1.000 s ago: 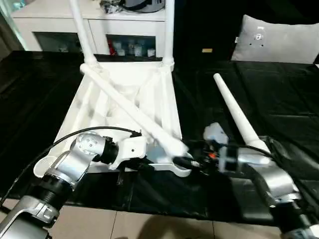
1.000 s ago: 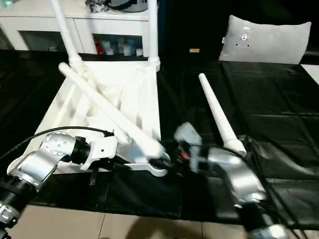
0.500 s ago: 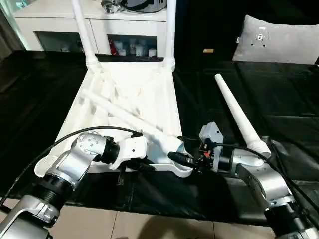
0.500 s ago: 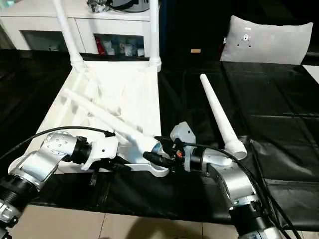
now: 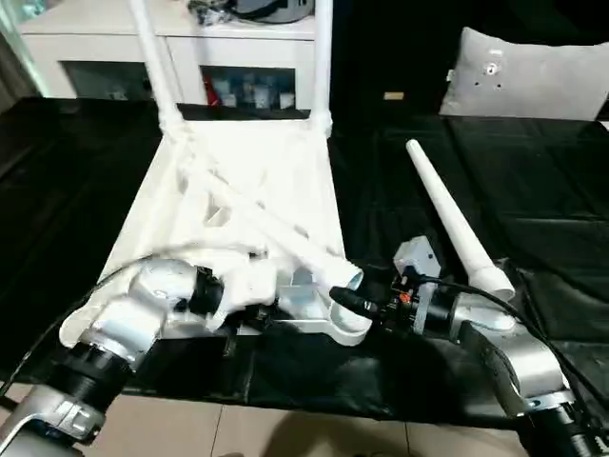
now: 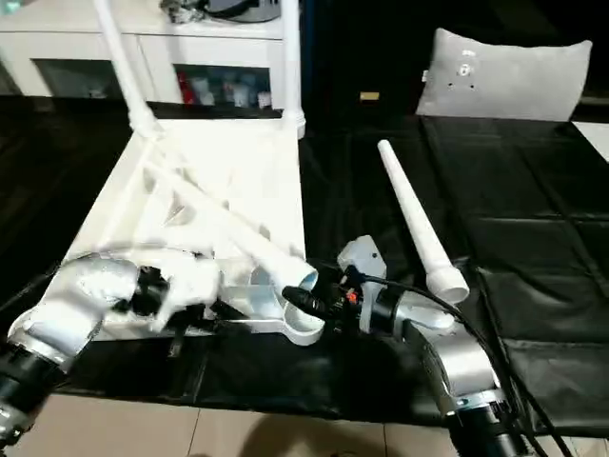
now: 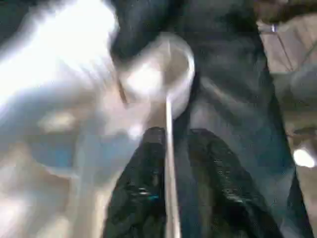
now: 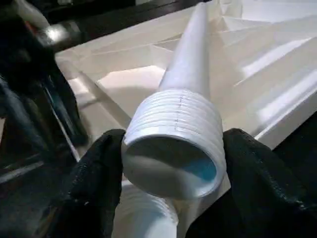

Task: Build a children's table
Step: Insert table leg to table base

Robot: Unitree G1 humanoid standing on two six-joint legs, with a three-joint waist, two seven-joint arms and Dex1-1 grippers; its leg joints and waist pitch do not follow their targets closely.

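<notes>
The children's table top [image 5: 285,162] lies upside down on black cloth, with two legs [image 5: 152,57] [image 5: 322,57] standing upright in its far corners. A third leg [image 5: 266,224] slants across the ribbed underside. My right gripper [image 8: 171,163] is shut on its threaded thick end, holding it just above the near right corner socket [image 8: 146,218]. In the head view that gripper [image 5: 347,295] reaches in from the right. My left gripper [image 5: 271,319] is at the top's near edge, blurred by motion, with a thin white rim in front of it [image 7: 181,148]. A fourth leg [image 5: 447,214] lies loose on the cloth to the right.
A grey-white cushion [image 5: 533,81] leans at the back right. A white cabinet [image 5: 219,38] stands behind the table top. The black cloth [image 5: 533,209] ends at the near edge, with tiled floor [image 5: 285,428] below.
My right gripper has closed on the slanting leg's thick end and holds it over the near right socket. My left arm is moving at the near edge.
</notes>
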